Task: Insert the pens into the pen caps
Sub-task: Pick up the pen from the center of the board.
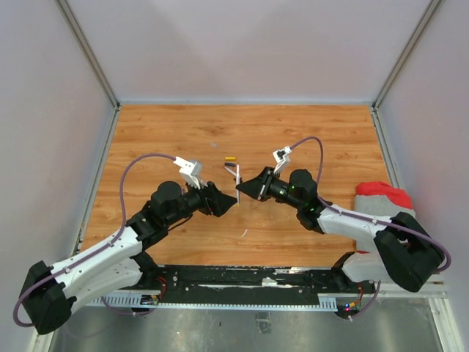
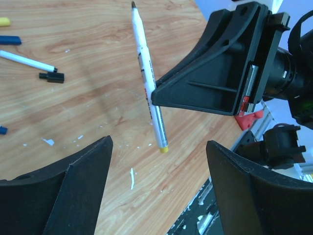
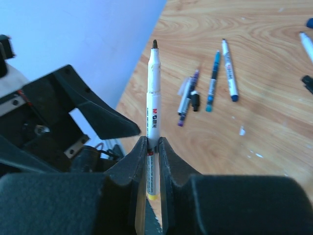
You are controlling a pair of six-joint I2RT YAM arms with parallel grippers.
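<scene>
**A:** What did the right tool (image 3: 152,144) have?

**B:** It was clenched on a white pen (image 3: 153,93). Both fingers pinched the barrel. The bare dark tip stuck out well past the fingertips, and the yellow end poked out a little on the other side.

**A:** And the left tool (image 1: 226,202)?

**B:** Spread wide, grasping nothing. It faced the right tool closely, and the pen's yellow end hung just ahead of the gap between its fingers, touching neither.

**A:** Where was the rest?

**B:** On the tabletop (image 1: 168,139). Beyond the right tool and off to its right, three loose pens (image 3: 212,81) lay close together. Beyond the left tool, to its left, lay a second white pen (image 2: 27,61) with a black cap (image 2: 51,77) just beside its tip. A blue cap (image 2: 10,40) and a yellow cap (image 2: 4,21) lay farther off.
</scene>
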